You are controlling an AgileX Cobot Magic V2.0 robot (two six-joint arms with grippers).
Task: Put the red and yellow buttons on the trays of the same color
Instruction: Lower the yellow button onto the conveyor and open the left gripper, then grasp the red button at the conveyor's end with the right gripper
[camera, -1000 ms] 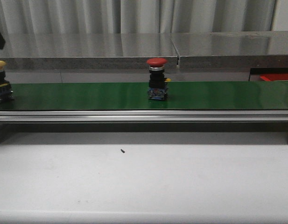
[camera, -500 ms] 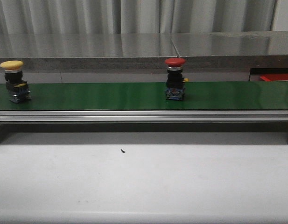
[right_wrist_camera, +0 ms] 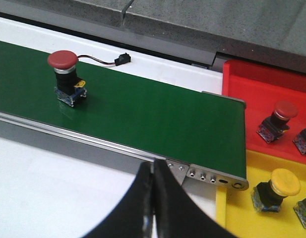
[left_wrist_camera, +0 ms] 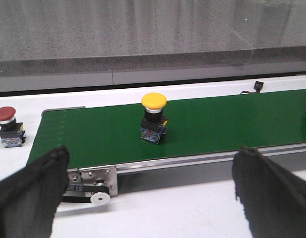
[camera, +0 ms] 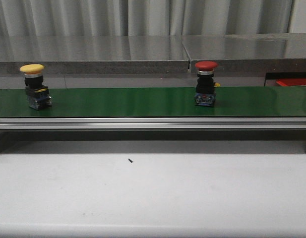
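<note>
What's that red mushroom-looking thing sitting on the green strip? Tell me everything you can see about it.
It is a red button: a domed, glossy red cap over a silvery ring, a black body, and a bluish base block with a small yellow bit at one side. It stands upright on the green belt, right of the belt's middle in the front view, resting on its base. Nothing else touches it; neither arm's jaws are near. A yellow-capped button stands far off toward the left end.

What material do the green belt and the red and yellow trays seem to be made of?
The green belt looks like matte rubber or PVC: flat, dull, with no sharp reflections. The red tray and the yellow tray look like moulded plastic: solid colour, smooth faint sheen, raised rims. This is not certain.
</note>
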